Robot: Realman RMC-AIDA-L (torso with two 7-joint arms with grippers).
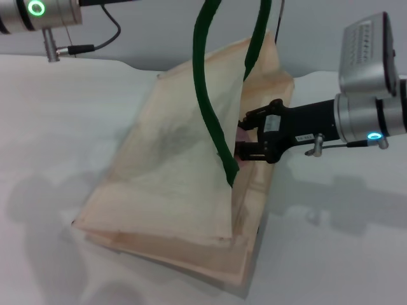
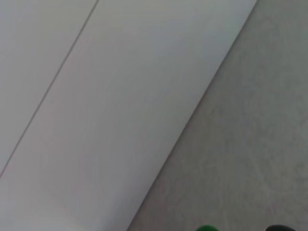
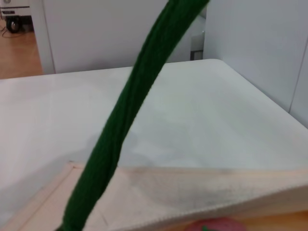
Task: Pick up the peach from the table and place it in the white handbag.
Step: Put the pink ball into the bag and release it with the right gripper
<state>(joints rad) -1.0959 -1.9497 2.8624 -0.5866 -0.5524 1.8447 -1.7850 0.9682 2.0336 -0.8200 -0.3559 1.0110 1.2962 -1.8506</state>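
Observation:
The white handbag (image 1: 172, 184) stands tilted on the table (image 1: 57, 127), its mouth pulled open. Its dark green handles (image 1: 210, 108) are drawn up tight and run out of the top of the head view. My right gripper (image 1: 245, 135) reaches into the bag's mouth from the right and is shut on the peach (image 1: 242, 134), seen only as a pink sliver between the fingers. In the right wrist view the peach (image 3: 216, 225) shows just inside the bag's cloth edge (image 3: 202, 192), to the right of a handle (image 3: 125, 115). My left arm (image 1: 38, 13) is at the top left; its gripper is out of view.
The white tabletop (image 3: 192, 120) spreads around the bag on all sides. A cable (image 1: 105, 35) hangs from the left arm at the back left. The left wrist view shows only a wall, with green handle tips (image 2: 207, 228) at its edge.

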